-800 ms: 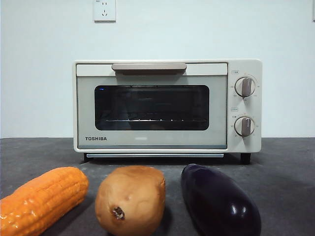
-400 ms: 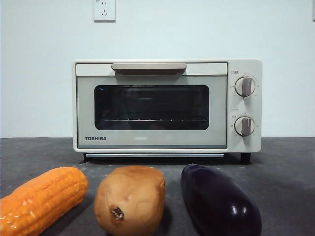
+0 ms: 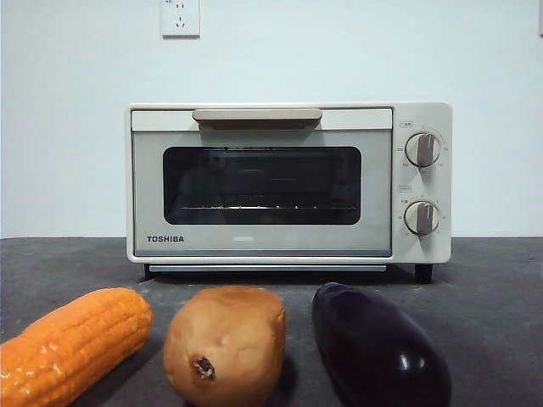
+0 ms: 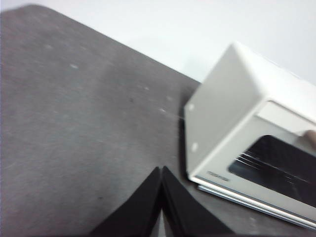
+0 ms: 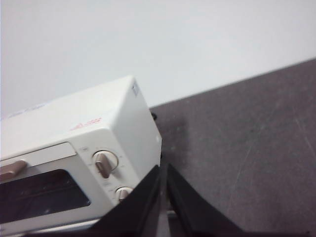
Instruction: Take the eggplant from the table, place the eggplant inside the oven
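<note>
The glossy dark purple eggplant (image 3: 377,348) lies on the dark grey table (image 3: 492,288) at the front right, next to the potato. Behind it stands the cream-white TOSHIBA oven (image 3: 288,182) with its door closed and the wire rack visible through the glass. Neither gripper shows in the front view. My left gripper (image 4: 161,173) is shut, hovering over bare table beside the oven's (image 4: 247,128) left side. My right gripper (image 5: 163,170) is shut, above the table by the oven's (image 5: 74,158) knob side. The eggplant is out of both wrist views.
A brown potato (image 3: 225,343) sits in the front middle and an orange corn cob (image 3: 72,343) at the front left. A wall socket (image 3: 180,17) hangs on the white wall behind the oven.
</note>
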`<state>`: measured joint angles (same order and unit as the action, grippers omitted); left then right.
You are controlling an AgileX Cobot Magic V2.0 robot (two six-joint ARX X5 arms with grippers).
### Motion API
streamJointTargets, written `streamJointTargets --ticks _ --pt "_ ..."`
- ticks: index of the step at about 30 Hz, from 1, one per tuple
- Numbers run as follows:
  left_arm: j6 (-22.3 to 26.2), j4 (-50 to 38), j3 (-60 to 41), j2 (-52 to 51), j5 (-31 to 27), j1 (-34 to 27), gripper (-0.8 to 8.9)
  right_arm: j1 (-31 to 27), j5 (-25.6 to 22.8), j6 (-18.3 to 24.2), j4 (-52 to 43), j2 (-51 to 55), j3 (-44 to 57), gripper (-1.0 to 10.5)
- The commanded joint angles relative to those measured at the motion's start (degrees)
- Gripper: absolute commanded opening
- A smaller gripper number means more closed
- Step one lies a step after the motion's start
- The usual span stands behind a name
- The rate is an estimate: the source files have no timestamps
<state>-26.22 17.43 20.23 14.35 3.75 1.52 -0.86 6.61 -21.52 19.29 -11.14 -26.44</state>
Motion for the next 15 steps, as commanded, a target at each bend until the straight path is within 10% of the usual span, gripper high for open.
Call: streamJointTargets --ticks 1,15 --pt "2.4 0.6 5.0 4.5 3.2 -0.1 0.04 0.0 2.5 0.5 2.4 -3.8 -5.5 0.0" --pt "7.6 9.5 22.9 24.9 22.4 2.1 0.04 1.5 36.3 3.9 18.6 -24.5 -22.6 0.6"
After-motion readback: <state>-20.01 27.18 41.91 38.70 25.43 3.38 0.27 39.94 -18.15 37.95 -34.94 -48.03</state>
